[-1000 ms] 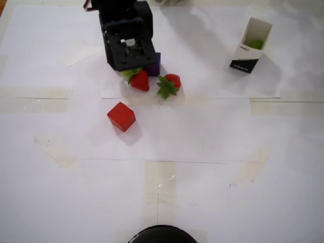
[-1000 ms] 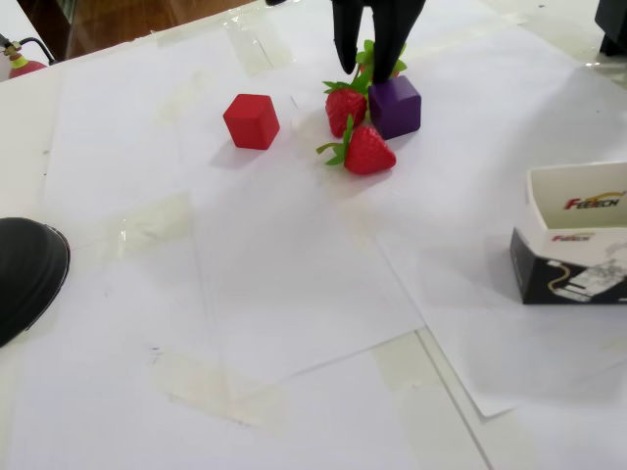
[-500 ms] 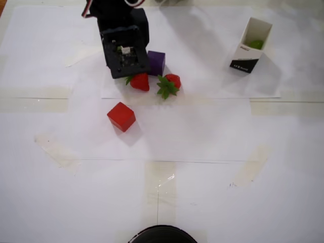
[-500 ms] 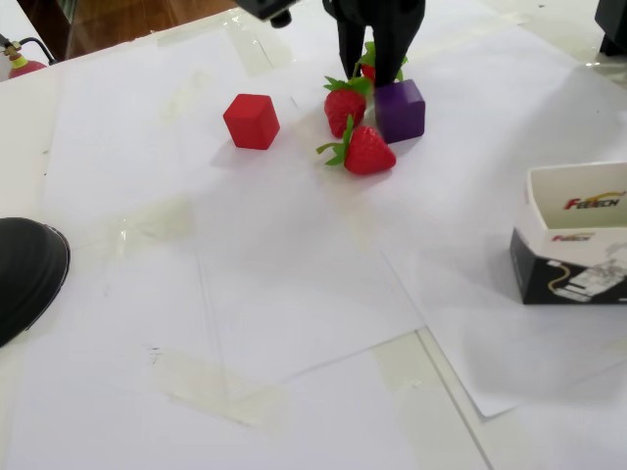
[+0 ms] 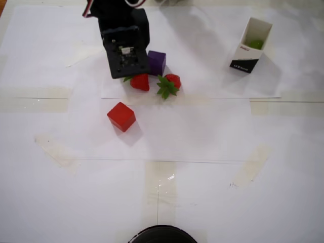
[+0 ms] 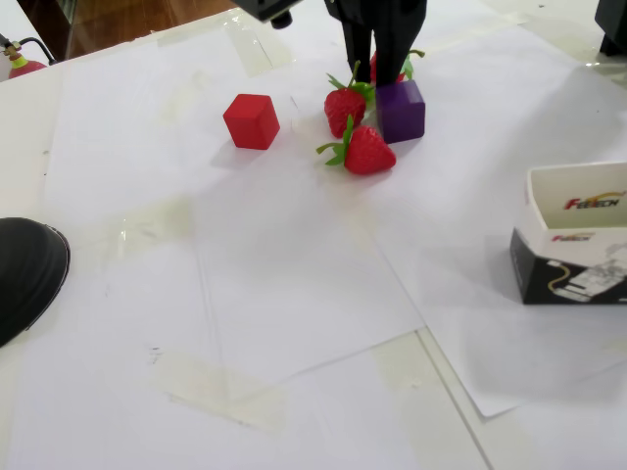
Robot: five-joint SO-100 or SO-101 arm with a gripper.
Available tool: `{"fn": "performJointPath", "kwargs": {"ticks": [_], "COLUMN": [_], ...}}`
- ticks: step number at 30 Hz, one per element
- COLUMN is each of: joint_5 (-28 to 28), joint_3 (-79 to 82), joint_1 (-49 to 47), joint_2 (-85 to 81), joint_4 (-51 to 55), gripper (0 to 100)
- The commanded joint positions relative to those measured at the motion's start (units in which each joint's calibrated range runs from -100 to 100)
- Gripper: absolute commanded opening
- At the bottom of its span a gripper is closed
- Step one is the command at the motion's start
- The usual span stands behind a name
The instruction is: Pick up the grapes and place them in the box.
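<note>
Gripper (image 6: pixel 377 70) down btwn strawberry (image 5: pixel 140 82) & purple cube (image 5: pixel 156 62), tight; jaw state can't tell. Box (image 5: pixel 250 45) well apart at right in overhead view, mouth up, one grape (image 5: pixel 256 44) inside.

Black arm reaching steeply down, claw (image 6: pixel 382 70) low near the table, fingers close together, grip unclear
</note>
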Motion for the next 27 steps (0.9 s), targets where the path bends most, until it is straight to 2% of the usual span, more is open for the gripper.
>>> {"fn": "performJointPath", "kwargs": {"ticks": [1,9,22,27], "joint_5": [-0.7,-0.9,-1.3,-1.1], "joint_3": [-1.2,-0.9,-0.8,-6.7], "joint_1": [-0.7,-0.8,-1.6,-1.7], "joint_2": [-2.2,-2.1,-3.3,-4.6], "joint_4": [-1.6,-3.0,-2.3,4.0], "gripper": [14,15,9,6]}}
